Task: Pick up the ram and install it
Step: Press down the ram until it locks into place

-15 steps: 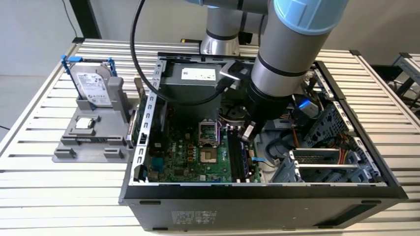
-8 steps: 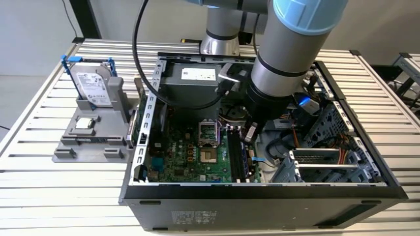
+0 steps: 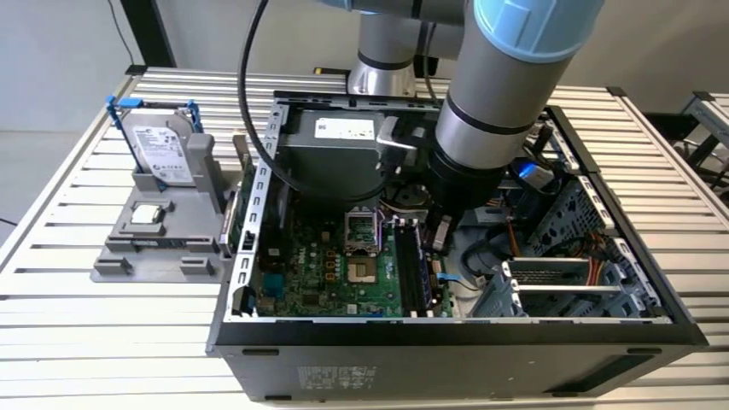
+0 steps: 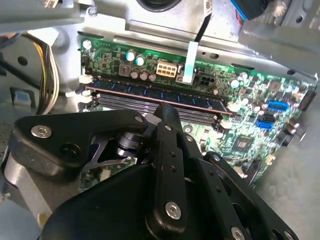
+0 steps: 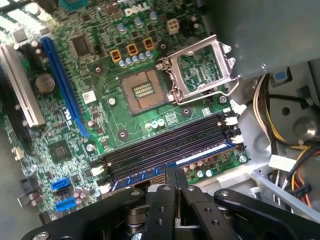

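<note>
- Jaws of the gripper (image 5: 175,174) drawn together with almost no gap, gripping nothing; tips touching, or just above, the top edge of the ram (image 4: 155,96).
- Ram upright in the memory slot closest to the gripper, beside the black empty slots (image 5: 165,142); looks seated or nearly so, though cannot be sure.
- For a good seating: push straight down, no sideways lean, since so thin a stick would probably bend or twist easily; check the white latches (image 5: 233,121) at the slot ends.
- Ram thin, flat, long, with a row of dark chips along the face.
- Green motherboard (image 5: 115,115) glossy, crowded with small parts; open metal socket frame (image 5: 200,70) close by.
- Grey sheet-metal case (image 3: 456,329) around all; ribbed aluminium worktop (image 3: 114,342) underneath.
</note>
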`<state>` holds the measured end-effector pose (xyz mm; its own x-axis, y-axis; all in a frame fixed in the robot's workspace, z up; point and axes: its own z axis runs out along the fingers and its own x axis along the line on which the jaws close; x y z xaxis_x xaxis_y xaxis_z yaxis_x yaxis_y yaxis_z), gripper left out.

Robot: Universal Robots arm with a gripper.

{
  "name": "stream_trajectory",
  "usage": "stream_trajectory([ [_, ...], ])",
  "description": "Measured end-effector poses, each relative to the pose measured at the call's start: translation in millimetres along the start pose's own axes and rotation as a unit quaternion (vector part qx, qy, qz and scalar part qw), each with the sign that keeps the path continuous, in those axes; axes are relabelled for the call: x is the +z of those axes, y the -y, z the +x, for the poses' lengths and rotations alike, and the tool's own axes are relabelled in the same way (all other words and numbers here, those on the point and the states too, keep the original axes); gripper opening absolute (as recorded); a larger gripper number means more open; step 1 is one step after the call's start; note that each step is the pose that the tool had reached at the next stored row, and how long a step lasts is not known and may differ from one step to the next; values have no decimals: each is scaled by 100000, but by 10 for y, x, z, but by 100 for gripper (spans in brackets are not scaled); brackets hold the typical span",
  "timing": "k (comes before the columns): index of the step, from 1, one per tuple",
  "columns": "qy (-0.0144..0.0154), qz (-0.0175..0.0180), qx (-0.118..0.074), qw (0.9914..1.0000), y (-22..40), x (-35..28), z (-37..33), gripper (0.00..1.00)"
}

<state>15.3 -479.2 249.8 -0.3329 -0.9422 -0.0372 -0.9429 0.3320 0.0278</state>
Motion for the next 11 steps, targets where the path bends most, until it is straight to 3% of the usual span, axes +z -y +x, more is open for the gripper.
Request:
stream_trajectory([
  [5, -46, 78, -4528, 99897, 1, 17, 1, 0],
  [8, -69, 127, -7264, 99736, 1, 25, 1, 0],
  [11, -77, 201, -9847, 99514, 1, 32, 1, 0],
])
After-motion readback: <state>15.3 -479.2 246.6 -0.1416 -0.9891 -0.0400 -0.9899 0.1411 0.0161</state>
